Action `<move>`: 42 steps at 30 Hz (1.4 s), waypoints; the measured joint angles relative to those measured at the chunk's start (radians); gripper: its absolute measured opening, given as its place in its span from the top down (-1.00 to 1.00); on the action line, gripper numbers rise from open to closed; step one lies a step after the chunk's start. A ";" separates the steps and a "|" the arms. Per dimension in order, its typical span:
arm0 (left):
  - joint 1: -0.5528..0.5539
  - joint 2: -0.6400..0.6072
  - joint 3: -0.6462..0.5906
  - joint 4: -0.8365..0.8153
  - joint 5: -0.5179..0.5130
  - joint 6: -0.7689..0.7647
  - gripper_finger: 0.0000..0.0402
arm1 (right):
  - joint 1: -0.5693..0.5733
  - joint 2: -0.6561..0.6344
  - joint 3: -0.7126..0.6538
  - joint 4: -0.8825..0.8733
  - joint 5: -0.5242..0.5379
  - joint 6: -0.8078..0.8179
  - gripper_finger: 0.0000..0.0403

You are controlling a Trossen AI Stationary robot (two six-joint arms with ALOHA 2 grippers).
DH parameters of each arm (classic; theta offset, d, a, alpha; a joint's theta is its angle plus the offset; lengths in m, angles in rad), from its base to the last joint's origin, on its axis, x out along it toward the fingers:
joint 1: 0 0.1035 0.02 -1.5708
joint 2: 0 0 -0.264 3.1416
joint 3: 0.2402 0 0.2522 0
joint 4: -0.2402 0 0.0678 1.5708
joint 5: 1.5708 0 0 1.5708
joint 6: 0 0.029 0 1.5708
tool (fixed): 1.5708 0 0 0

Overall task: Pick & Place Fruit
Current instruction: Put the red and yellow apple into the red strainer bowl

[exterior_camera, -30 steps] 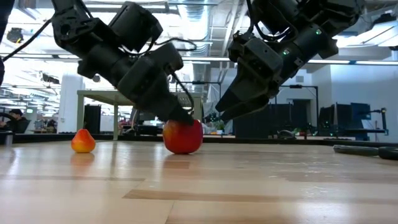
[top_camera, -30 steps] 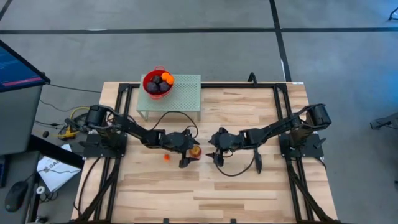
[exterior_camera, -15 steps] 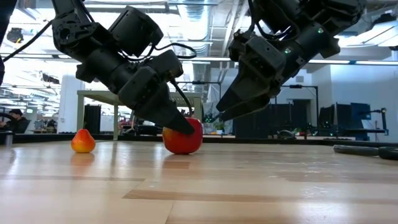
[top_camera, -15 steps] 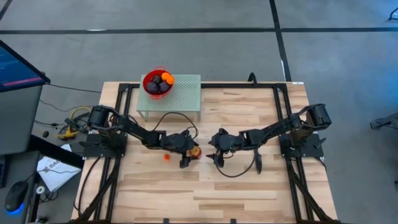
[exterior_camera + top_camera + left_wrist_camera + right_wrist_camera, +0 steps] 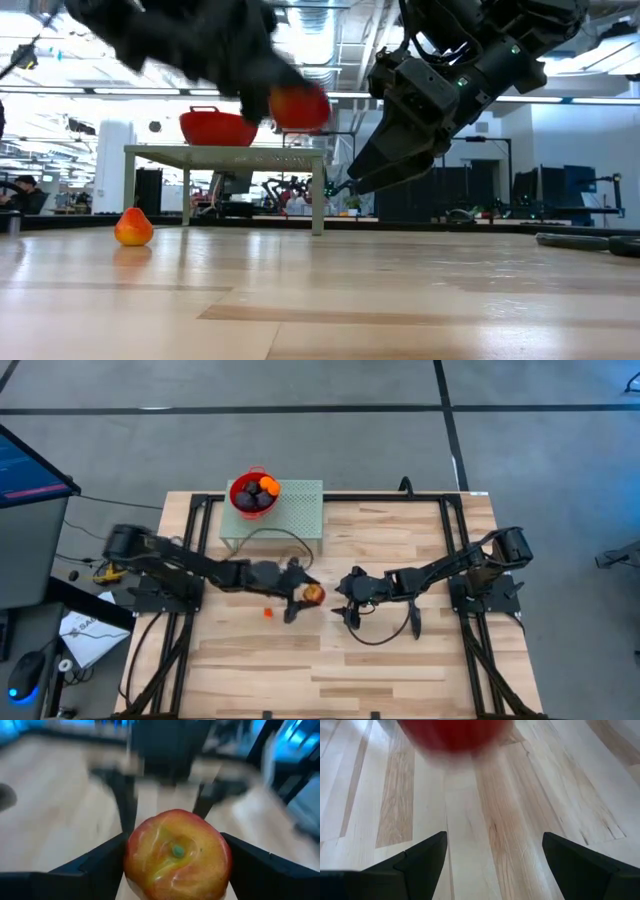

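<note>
Aloft, left pincer (image 5: 175, 870) grips apple (image 5: 177, 855), stem-dimple camera-facing.

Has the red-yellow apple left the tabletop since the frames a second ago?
Yes. The apple has risen off the table, shut in the left gripper; in the low view it now hangs level with the red bowl on the stand.

left gripper (image 5: 255, 75) is just a dark smear in low view, fingers can't be made out there. apple (image 5: 455, 732) is blurred & cut off by the edge in right wrist view. fruit in red bowl (image 5: 252, 495) too small to count. right gripper (image 5: 345, 607) fingertips tiny from above.
</note>
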 joint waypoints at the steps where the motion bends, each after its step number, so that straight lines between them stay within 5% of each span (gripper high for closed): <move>1: 0.005 -0.059 0.000 -0.018 0.000 0.010 -0.47 | 0.000 0.000 0.000 0.000 0.000 0.000 -0.60; 4: 0.028 -0.253 0.001 -0.105 -0.032 0.042 -0.46 | 0.000 0.000 0.000 0.009 0.000 -0.005 -0.60; 8: 0.095 -0.514 0.001 -0.259 -0.207 0.135 -0.45 | 0.000 0.000 0.000 0.038 0.000 -0.010 -0.60; 11: 0.197 -0.675 0.004 -0.348 -0.318 0.214 -0.45 | -0.005 0.000 0.000 0.056 0.000 -0.012 -0.60; 15: 0.399 -0.780 0.034 -0.452 -0.314 0.236 -0.44 | -0.011 0.000 0.000 0.085 0.000 -0.012 -0.60; 21: 0.694 -0.704 0.112 -0.566 -0.177 0.229 -0.44 | -0.028 0.000 0.000 0.112 0.000 -0.011 -0.60; 27: 0.868 -0.538 0.152 -0.574 -0.101 0.232 -0.45 | -0.029 0.000 0.000 0.130 0.000 -0.003 -0.60; 42: 0.964 -0.438 0.154 -0.595 -0.100 0.219 -0.46 | -0.029 0.000 0.000 0.130 0.000 -0.011 -0.60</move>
